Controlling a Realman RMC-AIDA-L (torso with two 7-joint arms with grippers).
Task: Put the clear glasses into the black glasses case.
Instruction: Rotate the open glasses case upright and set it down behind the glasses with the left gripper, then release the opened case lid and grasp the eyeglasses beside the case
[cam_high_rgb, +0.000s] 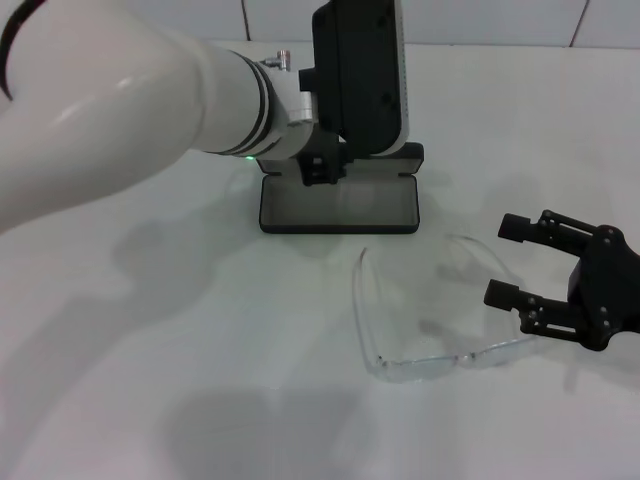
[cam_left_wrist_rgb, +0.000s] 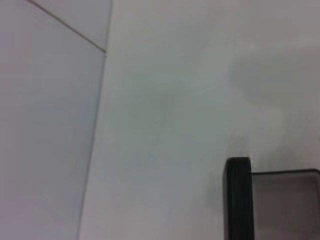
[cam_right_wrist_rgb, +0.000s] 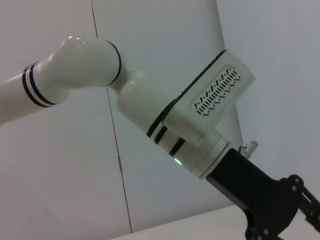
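The right gripper (cam_high_rgb: 505, 262) has its two black fingers spread apart, tips pointing toward the clear glasses (cam_high_rgb: 425, 320) and holding nothing. One fingertip (cam_high_rgb: 499, 294) appears close to the glasses' near temple arm in the image; whether it touches, I cannot tell. The glasses lie unfolded on the white table (cam_high_rgb: 200, 330), front edge away from the black glasses case (cam_high_rgb: 340, 200), arms reaching back toward it. The case stands open just beyond the glasses, its grey-lined tray flat and its lid upright. The left gripper (cam_high_rgb: 320, 165) hangs at the case's back edge against the lid; I cannot tell whether its fingers are apart or together. Its white arm (cam_right_wrist_rgb: 100, 80) stretches away from the case.
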